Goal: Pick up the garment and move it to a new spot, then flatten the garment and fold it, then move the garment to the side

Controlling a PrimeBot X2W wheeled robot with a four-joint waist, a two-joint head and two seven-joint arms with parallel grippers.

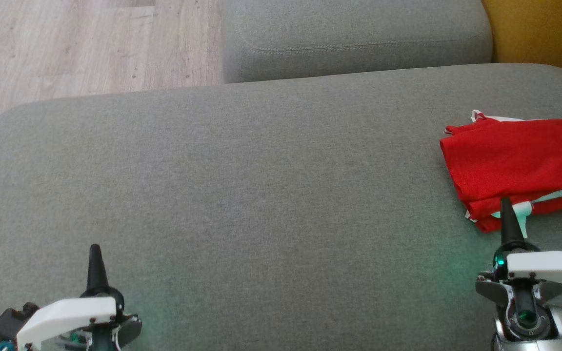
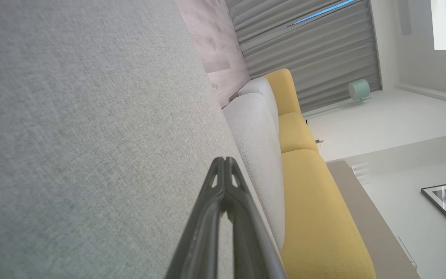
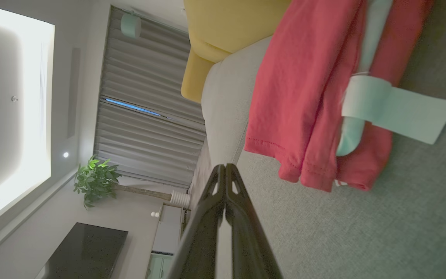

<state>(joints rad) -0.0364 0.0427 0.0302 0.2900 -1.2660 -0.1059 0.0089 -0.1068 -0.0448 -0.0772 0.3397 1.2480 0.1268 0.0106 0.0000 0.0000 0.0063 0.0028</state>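
The garment is bright red and folded into a rough rectangle of several stacked layers. It lies towards the far right corner of the grey cushion and runs out past the right side of the head view. Its top face is smooth and nearly flat, with only slight ripples. Along its near edge the layers bulge open and show a white or pale mint lining between the red. A pale strip, flat and ribbon-like, sticks out from that near edge onto the cushion. In my right wrist view the cloth looks like a fine, soft knit, with rows of stitching along the rounded hems.

My right gripper has both dark, tapered fingers pressed tightly together with nothing between them. Its tip sits just beside the garment's near edge, next to the pale strip. The wrist view shows bare cushion between my fingertips and the red hem. My left gripper is clenched the same way and is also empty, over the near left part of the cushion and well apart from the garment.

The cushion is a coarse, matte woven fabric with rounded corners. Beyond its far edge sits a second cushion of the same grey weave with a stitched seam along its front. To the left is a pale wood-plank floor, and yellow upholstery fills the far right.
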